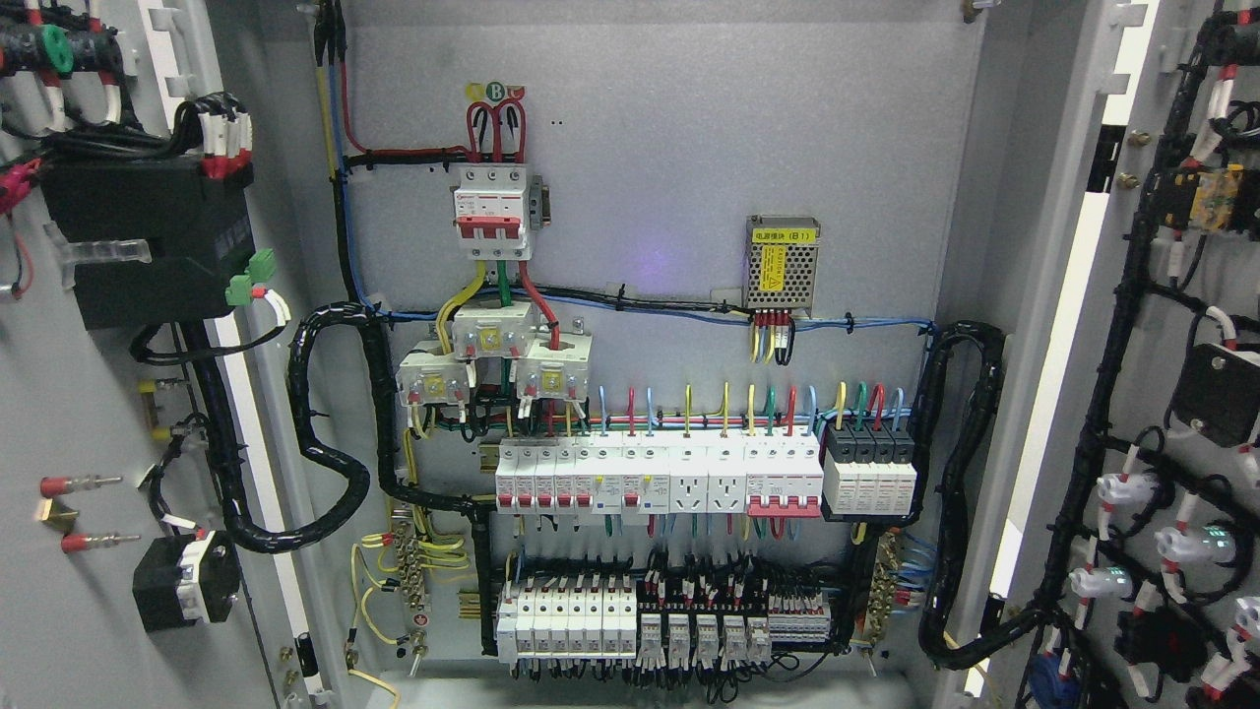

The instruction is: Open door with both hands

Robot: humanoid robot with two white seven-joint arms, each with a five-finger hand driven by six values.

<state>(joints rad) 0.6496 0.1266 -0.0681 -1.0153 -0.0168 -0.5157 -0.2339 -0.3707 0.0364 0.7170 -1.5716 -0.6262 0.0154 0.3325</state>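
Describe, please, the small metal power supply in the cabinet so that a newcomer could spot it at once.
Look at the grey back panel of the open cabinet, upper right of centre. The power supply sits there alone, above the long breaker row. Only it has a perforated metal case and a yellow label.

Neither of the humanoid robot's two arms enters the head camera's view at this moment: no forearm, wrist or hand shows at the lower left, the lower right or along the bottom edge of the picture. With both limbs outside the view, the pose of the left hand and of the right hand cannot be told, and nothing can be said of how their fingers stand. No person's hand or sleeve appears either, so no part of any body is on show here
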